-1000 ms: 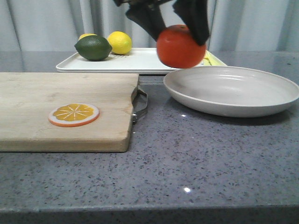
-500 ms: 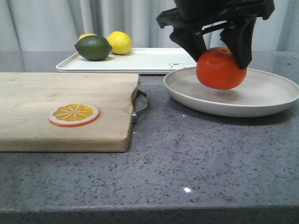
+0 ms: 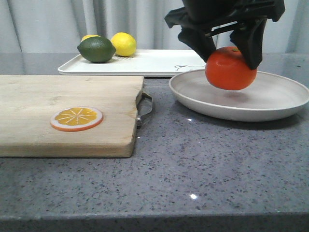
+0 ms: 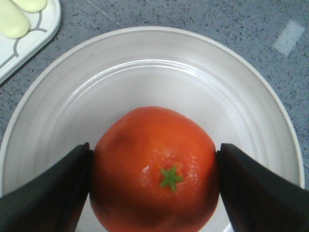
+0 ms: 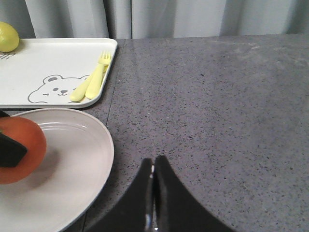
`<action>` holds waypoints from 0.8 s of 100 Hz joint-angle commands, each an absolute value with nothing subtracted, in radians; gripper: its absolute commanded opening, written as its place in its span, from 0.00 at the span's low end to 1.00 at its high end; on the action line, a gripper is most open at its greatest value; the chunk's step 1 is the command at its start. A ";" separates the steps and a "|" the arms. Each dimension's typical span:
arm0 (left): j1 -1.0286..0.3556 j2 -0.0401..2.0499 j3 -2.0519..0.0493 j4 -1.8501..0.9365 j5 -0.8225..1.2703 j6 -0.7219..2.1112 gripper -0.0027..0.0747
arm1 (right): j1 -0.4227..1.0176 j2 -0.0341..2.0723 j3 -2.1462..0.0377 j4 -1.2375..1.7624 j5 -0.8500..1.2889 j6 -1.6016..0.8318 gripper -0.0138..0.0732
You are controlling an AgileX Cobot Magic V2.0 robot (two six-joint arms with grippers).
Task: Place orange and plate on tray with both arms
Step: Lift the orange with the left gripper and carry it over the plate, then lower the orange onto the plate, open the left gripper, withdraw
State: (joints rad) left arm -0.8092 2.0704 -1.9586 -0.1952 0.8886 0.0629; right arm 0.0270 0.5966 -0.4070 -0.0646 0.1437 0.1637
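Note:
My left gripper (image 3: 227, 50) is shut on the orange (image 3: 231, 68) and holds it just above the middle of the beige plate (image 3: 270, 104). In the left wrist view the orange (image 4: 154, 169) sits between the two black fingers (image 4: 46, 188), stem up, over the plate (image 4: 145, 63). The white tray (image 3: 149, 63) lies behind the plate. The right wrist view shows the tray (image 5: 43, 72) with its bear drawing, the plate (image 5: 82, 159) and the orange (image 5: 21, 150). My right gripper (image 5: 153, 166) is shut and empty over the bare counter beside the plate.
A wooden cutting board (image 3: 58, 96) with an orange slice disc (image 3: 76, 118) lies at the left. A green lime (image 3: 96, 49) and yellow lemons (image 3: 123, 43) sit on the tray's left end. Yellow cutlery (image 5: 91, 79) lies on the tray's right end.
My left gripper carried the orange rightward and down from beside the tray to above the plate's middle; in the last half second it barely moved.

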 commanded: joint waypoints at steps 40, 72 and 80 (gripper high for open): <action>-0.812 2.015 -1.991 -0.207 0.833 0.069 0.69 | 0.028 0.604 -0.442 -0.072 0.068 0.164 0.09; -0.812 2.015 -1.991 -0.207 0.833 0.069 0.75 | 0.028 0.604 -0.442 -0.072 0.068 0.164 0.09; -0.812 2.015 -1.991 -0.207 0.829 0.069 0.82 | 0.028 0.604 -0.442 -0.072 0.068 0.164 0.09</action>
